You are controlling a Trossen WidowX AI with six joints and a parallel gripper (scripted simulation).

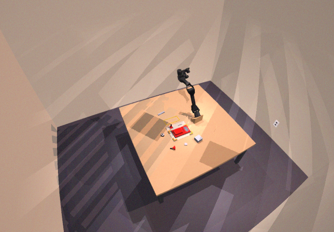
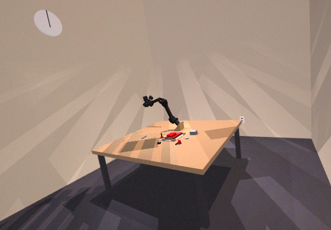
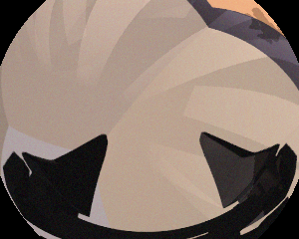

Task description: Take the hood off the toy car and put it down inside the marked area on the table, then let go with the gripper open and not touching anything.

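Note:
The toy car is red and lies on a white base plate with yellow corners. A raised red block sits on it and looks like the hood; the views are too small to be sure. The marked area, a thin yellow outline, lies on the table behind the car, with no block inside it. My gripper is open and empty, high above the table's back part, well away from the car. The wrist view shows mostly walls.
A small red piece with a black stick stands at the plate's corner. A grey bar, a round black and white piece, a red and black piece, a small white block and a grey box lie around.

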